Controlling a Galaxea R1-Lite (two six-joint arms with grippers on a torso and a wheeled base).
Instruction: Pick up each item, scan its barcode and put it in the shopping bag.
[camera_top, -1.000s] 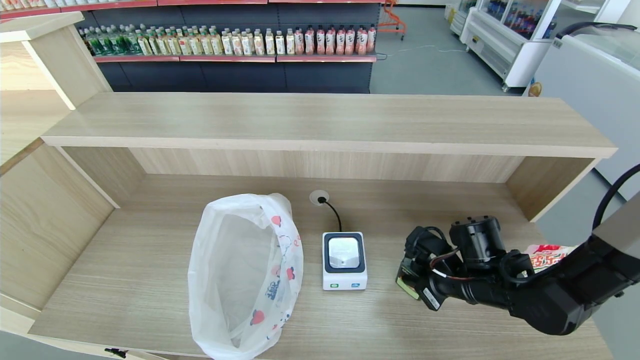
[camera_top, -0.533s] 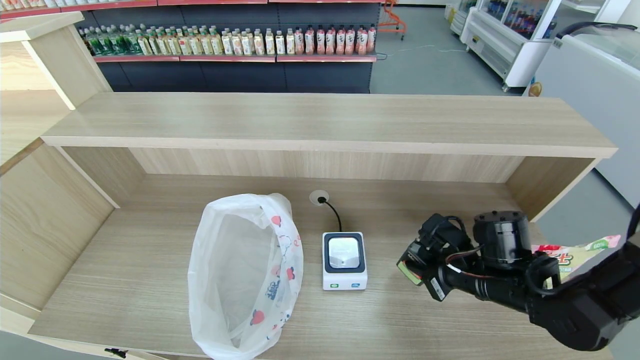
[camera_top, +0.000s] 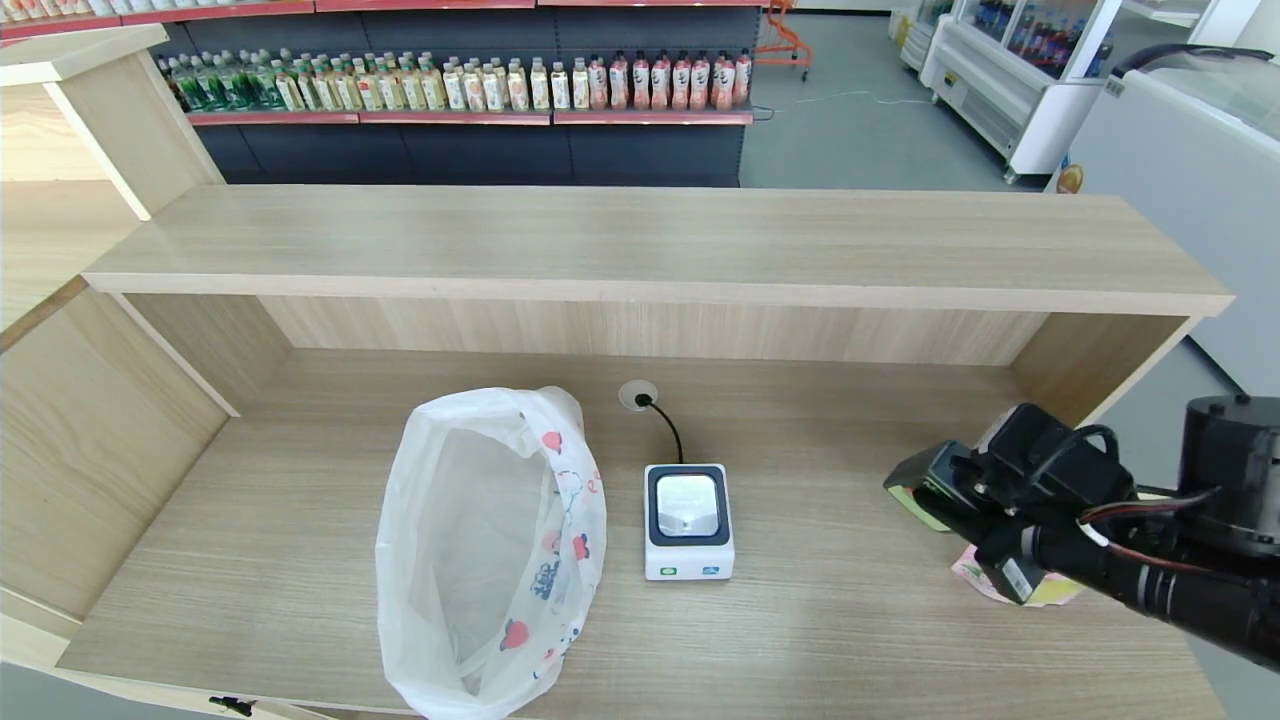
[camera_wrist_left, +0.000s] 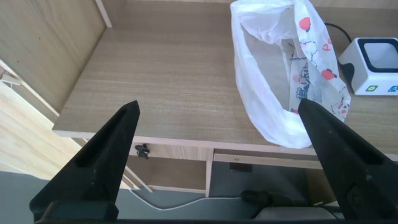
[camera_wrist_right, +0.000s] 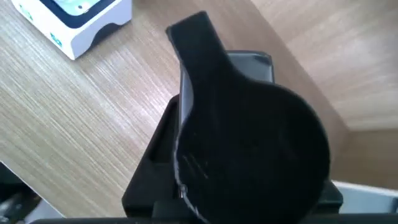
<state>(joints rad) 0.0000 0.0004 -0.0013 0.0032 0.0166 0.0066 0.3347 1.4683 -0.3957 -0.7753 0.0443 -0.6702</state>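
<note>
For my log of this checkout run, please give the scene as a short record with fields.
bag: shopping bag, open, on the counter
scanner: barcode scanner, face up, right of the bag
item: snack packet, flat on the counter, partly under the right arm
left claw: open, empty, above the counter's near edge
right claw: right of the scanner, by the packet; grip hidden

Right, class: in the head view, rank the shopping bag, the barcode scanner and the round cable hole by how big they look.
1. shopping bag, clearly largest.
2. barcode scanner.
3. round cable hole, smallest; it lies slightly farther back, but the gap is plain.
</note>
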